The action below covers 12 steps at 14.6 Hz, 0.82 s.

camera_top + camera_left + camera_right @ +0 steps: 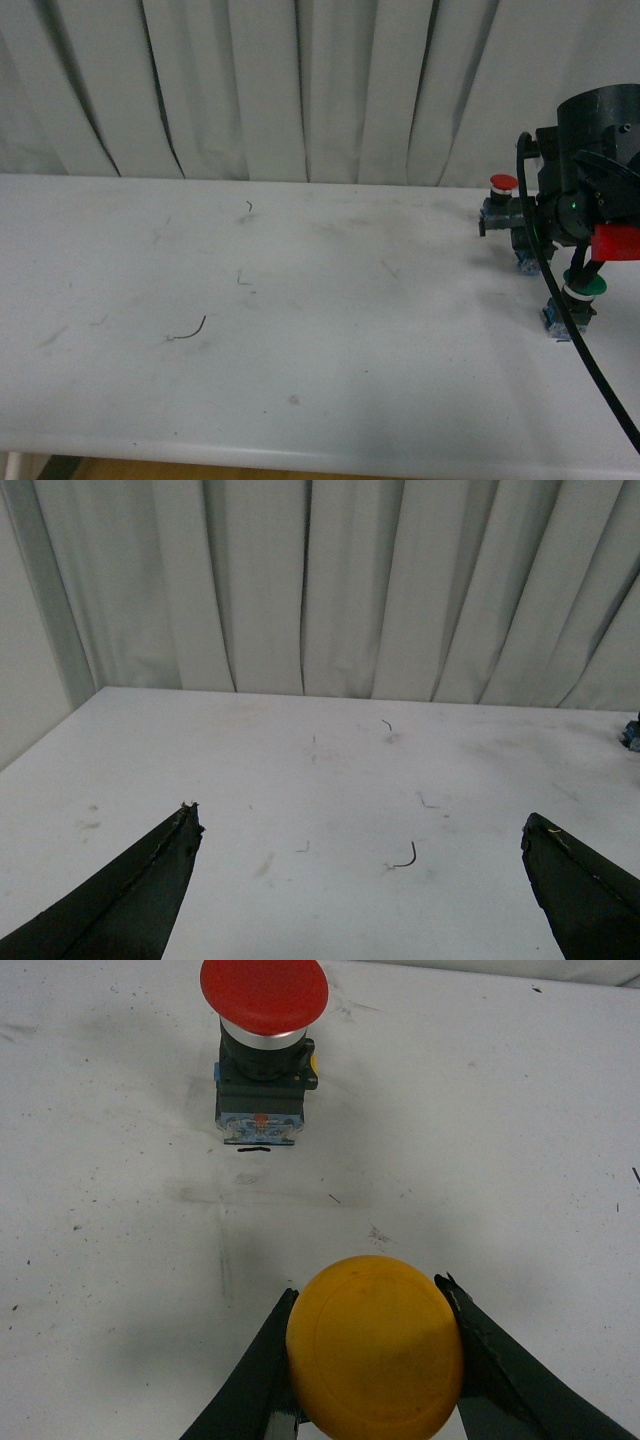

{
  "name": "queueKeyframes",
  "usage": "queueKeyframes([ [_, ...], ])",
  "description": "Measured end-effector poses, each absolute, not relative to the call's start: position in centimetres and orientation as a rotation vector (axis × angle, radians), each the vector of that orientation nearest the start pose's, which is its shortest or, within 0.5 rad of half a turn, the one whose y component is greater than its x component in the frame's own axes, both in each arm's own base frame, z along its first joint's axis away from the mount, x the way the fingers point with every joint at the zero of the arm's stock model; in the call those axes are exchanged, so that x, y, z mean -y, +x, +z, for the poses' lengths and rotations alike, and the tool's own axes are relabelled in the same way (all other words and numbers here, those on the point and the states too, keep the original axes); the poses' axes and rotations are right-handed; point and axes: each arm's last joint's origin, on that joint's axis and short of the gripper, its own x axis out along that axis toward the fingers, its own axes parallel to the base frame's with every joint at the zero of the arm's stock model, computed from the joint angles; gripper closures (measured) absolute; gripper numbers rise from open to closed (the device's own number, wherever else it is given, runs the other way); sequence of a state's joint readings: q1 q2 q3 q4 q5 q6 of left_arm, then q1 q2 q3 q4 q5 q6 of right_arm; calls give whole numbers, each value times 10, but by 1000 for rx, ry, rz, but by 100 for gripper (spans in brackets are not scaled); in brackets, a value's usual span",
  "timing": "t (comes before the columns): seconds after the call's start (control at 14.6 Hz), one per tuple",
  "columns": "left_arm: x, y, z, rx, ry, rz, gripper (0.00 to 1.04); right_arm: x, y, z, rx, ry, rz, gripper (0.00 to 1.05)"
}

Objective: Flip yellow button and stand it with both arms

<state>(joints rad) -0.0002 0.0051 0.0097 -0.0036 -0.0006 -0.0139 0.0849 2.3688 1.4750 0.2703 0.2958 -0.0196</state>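
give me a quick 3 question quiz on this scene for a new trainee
1. Multiple choice: which cap colour sits between the right arm's jaws? A red, B yellow, C green.
2. True or false: the left arm's jaws are shut on a button.
3. Short answer: in the right wrist view, which button stands alone on the table, apart from the jaws?

Key
1. B: the yellow button, with a jaw against each side of its cap.
2. False: they stand wide open with nothing between them.
3. The red button.
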Motion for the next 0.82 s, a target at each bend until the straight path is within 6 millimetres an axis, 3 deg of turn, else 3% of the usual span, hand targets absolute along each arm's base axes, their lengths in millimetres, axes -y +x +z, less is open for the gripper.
queueKeyframes([
  [0.55, 0, 97, 166, 1, -14, 0, 7, -36, 486, 73, -621, -143, -181, 67],
  [0.82, 0, 97, 166, 1, -14, 0, 7, -37, 486, 73, -618, -143, -177, 21],
])
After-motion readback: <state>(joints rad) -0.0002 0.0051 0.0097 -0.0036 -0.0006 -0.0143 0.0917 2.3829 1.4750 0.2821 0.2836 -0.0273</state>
